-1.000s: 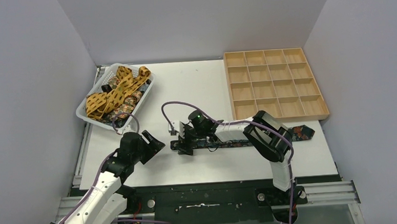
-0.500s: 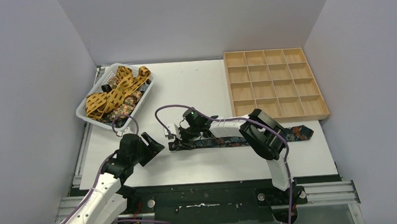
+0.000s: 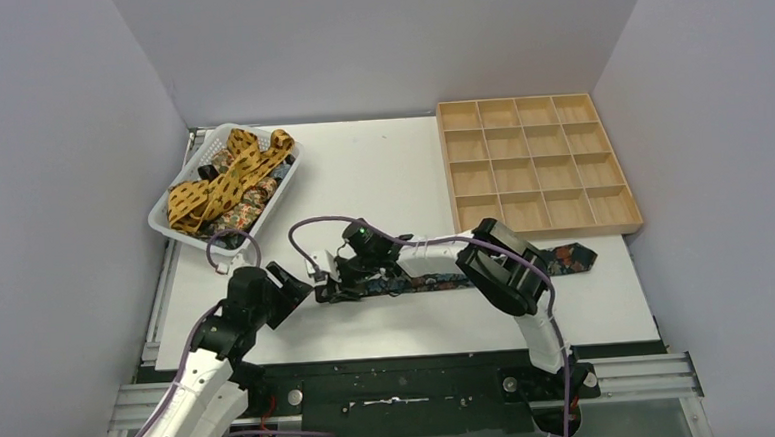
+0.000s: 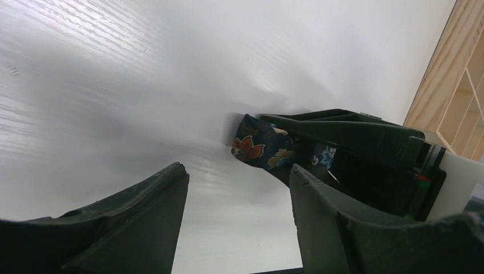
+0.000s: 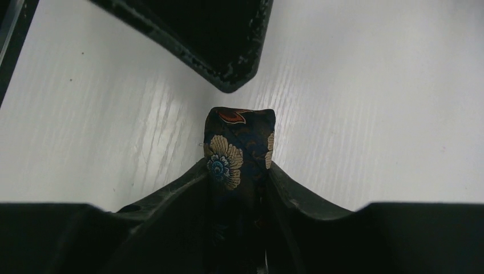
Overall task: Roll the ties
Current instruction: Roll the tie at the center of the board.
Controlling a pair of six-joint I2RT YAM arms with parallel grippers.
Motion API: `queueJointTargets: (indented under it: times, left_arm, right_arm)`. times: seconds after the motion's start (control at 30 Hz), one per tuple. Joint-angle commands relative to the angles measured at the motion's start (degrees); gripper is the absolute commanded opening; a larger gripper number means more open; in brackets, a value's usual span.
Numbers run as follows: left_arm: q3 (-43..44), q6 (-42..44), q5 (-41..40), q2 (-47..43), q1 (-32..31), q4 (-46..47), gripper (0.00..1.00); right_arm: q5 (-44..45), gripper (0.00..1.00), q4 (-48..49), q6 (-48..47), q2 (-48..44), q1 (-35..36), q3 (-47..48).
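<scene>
Fabric sits pinched in the right jaws: they are closed on the narrow end of a dark floral tie (image 5: 240, 142). Its folded tip pokes out past the two black fingers (image 5: 171, 197) in the lower middle of the right wrist view. At the top of that view a black finger of the left arm (image 5: 228, 51) faces the tip, close to it but apart.

The left jaws stand open. In the left wrist view their two fingers spread across the bottom of the frame, and the tie tip lies beyond the gap, right of centre, on the white desk (image 3: 381, 169).

In the overhead view both jaws meet just left of centre in the lower half. From there the tie runs flat toward the right, and its wide end (image 3: 571, 259) lies just below the near edge of a wooden tray (image 3: 531, 161) of sixteen compartments at the upper right. A white basket (image 3: 211, 138) at the upper left holds mustard spotted ties (image 3: 226, 177) heaped over dark patterned ones. Purple cables (image 3: 309, 228) loop above both wrists.
</scene>
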Motion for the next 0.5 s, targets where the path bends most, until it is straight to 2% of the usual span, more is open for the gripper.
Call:
queueJointTargets:
  times: [0.0, 0.1, 0.2, 0.23, 0.27, 0.47]
  left_arm:
    - [1.11, -1.71, -2.61, -2.14, 0.56, -1.75, 0.63]
    - [0.85, -2.31, -2.79, -2.62, 0.66, -1.93, 0.63]
    - [0.54, -2.49, -2.66, -2.61, 0.74, -1.35, 0.63]
    - [0.41, -2.57, -2.48, -2.44, 0.74, -0.85, 0.63]
    - [0.29, -2.60, -2.26, -2.30, 0.82, -0.35, 0.63]
    - [-0.15, -1.98, -0.64, -0.64, 1.00, 1.95, 0.63]
  right_arm:
    - [1.65, 0.40, -2.34, 0.36, 3.42, 1.22, 2.86]
    - [2.03, 0.53, -5.47, -0.52, 1.66, 1.14, 3.80]
    - [3.41, 0.72, -5.22, 0.82, -2.01, 1.07, 3.27]
    - [3.90, 0.75, -5.05, 1.16, -3.37, 1.16, 2.94]
    - [4.30, 0.85, -4.48, 1.80, -5.00, 1.15, 2.24]
    - [7.58, 0.92, 4.03, 11.46, -16.57, 0.85, -6.22]
